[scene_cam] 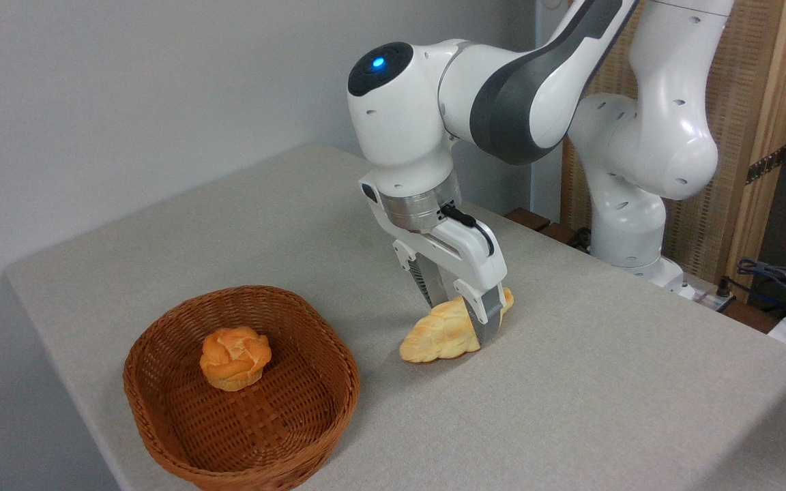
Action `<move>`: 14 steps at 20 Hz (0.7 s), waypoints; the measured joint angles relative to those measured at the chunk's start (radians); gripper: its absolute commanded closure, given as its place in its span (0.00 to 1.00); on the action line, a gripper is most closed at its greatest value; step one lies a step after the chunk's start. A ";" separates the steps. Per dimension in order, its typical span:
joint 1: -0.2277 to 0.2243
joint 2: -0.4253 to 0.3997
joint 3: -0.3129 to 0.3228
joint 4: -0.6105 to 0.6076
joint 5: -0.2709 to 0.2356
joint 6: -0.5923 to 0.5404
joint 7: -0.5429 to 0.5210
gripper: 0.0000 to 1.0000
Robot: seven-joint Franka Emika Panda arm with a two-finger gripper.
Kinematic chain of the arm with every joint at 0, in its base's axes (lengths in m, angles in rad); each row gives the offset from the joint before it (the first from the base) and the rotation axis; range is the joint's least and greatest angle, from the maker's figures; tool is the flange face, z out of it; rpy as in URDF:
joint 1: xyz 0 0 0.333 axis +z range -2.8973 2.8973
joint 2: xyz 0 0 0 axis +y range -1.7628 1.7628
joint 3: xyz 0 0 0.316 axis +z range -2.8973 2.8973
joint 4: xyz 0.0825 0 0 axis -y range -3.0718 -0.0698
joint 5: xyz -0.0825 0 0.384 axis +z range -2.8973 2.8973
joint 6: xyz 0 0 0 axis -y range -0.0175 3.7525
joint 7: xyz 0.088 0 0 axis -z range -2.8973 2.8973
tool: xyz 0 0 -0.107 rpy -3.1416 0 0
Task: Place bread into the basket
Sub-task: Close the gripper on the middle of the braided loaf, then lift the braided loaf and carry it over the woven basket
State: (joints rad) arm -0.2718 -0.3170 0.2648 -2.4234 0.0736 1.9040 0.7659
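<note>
The white two-finger gripper [462, 310] straddles the long, pale yellow braided bread [437, 334] on the grey table [570, 395], fingers open around its sides. The bread lies just right of the brown woven wicker basket [154, 436], which holds a small round orange bun [235, 357].

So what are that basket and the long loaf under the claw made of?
The basket looks like woven wicker, brown with a slight sheen: crossing strands and a thick plaited rim show. The braided loaf has a smooth, pale yellow surface with browned tips; it could be real bread or a plastic or foam model, which the picture cannot settle.
</note>
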 measured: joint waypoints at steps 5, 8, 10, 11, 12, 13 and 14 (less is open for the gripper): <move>0.000 0.000 0.017 0.000 0.000 -0.003 0.000 0.65; 0.000 -0.001 0.029 0.000 0.000 -0.003 0.000 0.63; -0.001 -0.001 0.029 0.000 0.000 -0.003 0.000 0.61; -0.001 -0.001 0.029 0.000 0.000 -0.003 0.000 0.58; -0.001 -0.001 0.029 0.000 0.000 -0.003 0.000 0.57; -0.001 -0.002 0.029 0.000 0.000 -0.003 0.000 0.57; -0.001 -0.002 0.029 0.000 0.000 -0.003 0.000 0.57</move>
State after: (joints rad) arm -0.2728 -0.3193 0.2941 -2.4231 0.0736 1.9008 0.7662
